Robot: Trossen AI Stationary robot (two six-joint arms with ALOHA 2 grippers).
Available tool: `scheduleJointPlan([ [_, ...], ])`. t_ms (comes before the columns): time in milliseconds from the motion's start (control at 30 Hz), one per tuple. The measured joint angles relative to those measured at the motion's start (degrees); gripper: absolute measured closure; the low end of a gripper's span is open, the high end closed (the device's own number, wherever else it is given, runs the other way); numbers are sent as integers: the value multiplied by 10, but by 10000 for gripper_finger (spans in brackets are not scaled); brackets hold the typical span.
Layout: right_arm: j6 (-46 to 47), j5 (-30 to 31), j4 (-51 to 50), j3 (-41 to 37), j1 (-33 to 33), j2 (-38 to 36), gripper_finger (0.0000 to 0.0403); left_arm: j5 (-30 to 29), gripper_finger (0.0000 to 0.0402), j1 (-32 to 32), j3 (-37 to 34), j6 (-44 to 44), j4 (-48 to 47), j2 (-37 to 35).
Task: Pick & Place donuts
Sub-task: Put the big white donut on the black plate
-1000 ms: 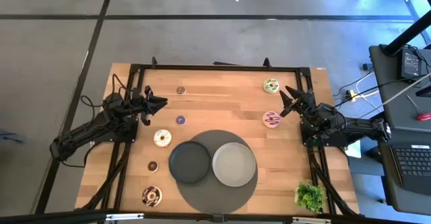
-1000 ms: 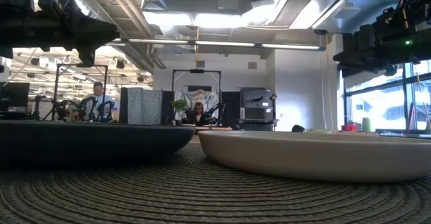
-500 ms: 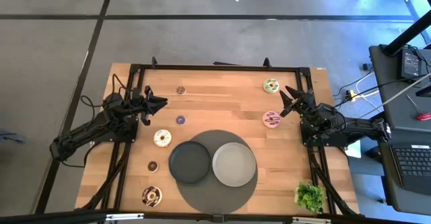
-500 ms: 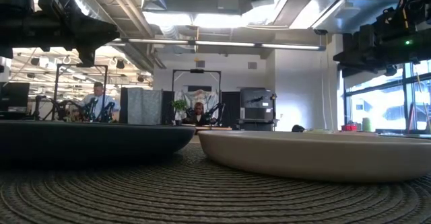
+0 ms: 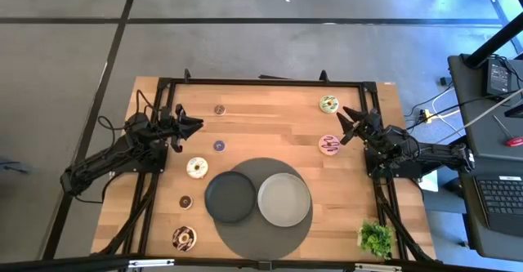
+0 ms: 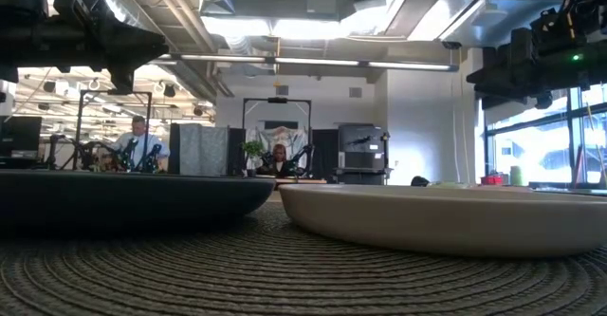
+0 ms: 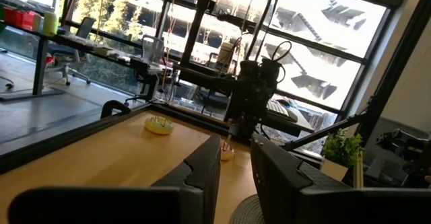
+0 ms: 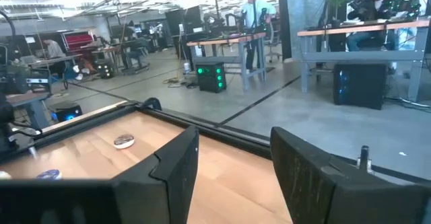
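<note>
Seven small donuts lie flat on the wooden table. On the left are a mini brown donut (image 5: 219,109), a mini purple donut (image 5: 219,145), a white donut (image 5: 197,167), a mini chocolate donut (image 5: 185,201) and a larger chocolate donut (image 5: 184,238). On the right are a green donut (image 5: 328,104) and a pink donut (image 5: 330,144). My left gripper (image 5: 196,126) hovers open near the left edge, above and left of the purple donut. My right gripper (image 5: 345,123) hovers open between the green and pink donuts. The left wrist view looks across to the green donut (image 7: 159,125) and the pink donut (image 7: 227,153).
A dark plate (image 5: 230,197) and a grey plate (image 5: 284,199) sit side by side on a round woven grey mat (image 5: 261,223) at the near middle. A small green plant (image 5: 376,238) stands at the near right corner. A black frame (image 5: 261,82) runs along the table's edges.
My right gripper has crept slightly toward the table's far edge. The donuts and plates lie as before.
</note>
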Motion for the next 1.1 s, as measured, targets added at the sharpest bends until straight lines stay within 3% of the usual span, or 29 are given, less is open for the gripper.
scheduleJointPlan([
  [500, 7, 4, 0, 0, 0, 0, 217, -3, 324, 0, 0, -2, 1, 0],
  [767, 102, 19, 0, 0, 0, 0, 217, -74, 324, 0, 0, -86, 5, 0],
  [1100, 91, 20, 0, 0, 0, 0, 217, -181, 320, 0, 0, -90, 11, 0],
])
